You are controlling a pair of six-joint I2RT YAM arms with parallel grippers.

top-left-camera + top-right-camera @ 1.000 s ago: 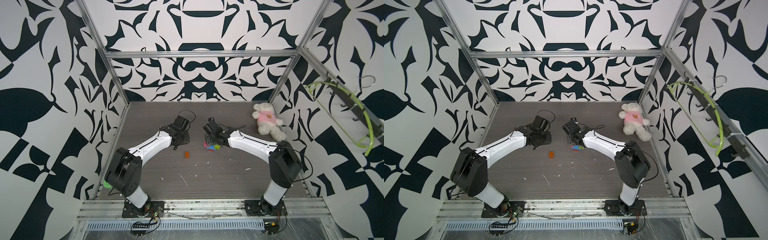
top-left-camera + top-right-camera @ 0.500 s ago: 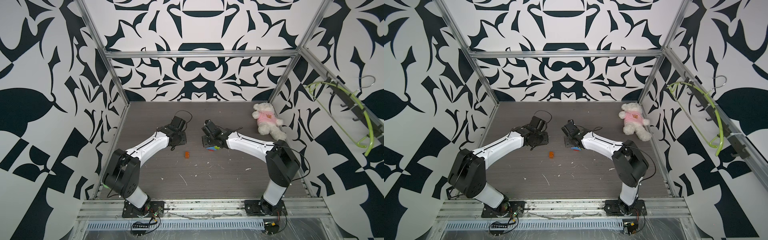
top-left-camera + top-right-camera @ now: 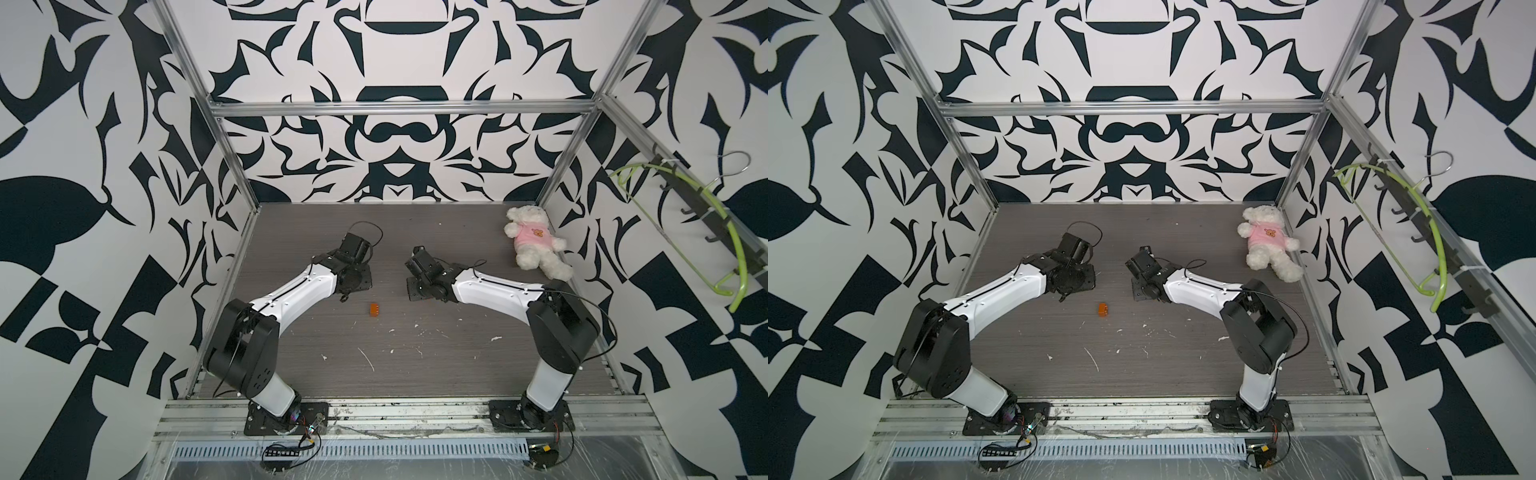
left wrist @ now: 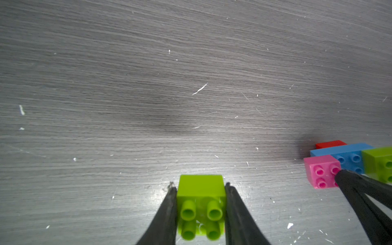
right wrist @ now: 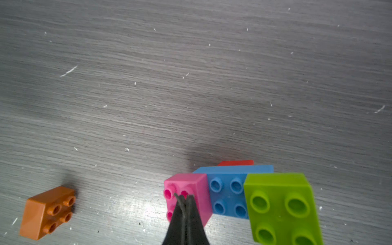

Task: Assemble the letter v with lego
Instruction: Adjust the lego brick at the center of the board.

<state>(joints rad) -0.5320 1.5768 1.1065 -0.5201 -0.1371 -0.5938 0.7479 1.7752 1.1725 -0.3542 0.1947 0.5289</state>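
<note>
**Table** [image 3: 415,374]: grey wood-grain, scuffed.
**Teddy bear** [image 3: 534,241]: at 2 o'clock on table, well apart from work.
**Partial letter v** [image 5: 229,191]: pink, blue, red and lime green bricks joined. Hidden under right wrist in both top views, at 2 o'clock from orange brick [image 3: 375,309].
**Right gripper** [image 5: 184,196]: tips together, nothing between, pressed on pink brick [image 5: 199,186].
**Left gripper** [image 4: 200,186]: clamped on loose lime green brick [image 4: 200,197], at 10 o'clock from orange brick.
**Step, judged:** holding left brick still while right tips push on cluster.
**Next:** align studs, press home. Orange brick not yet joined.
</note>
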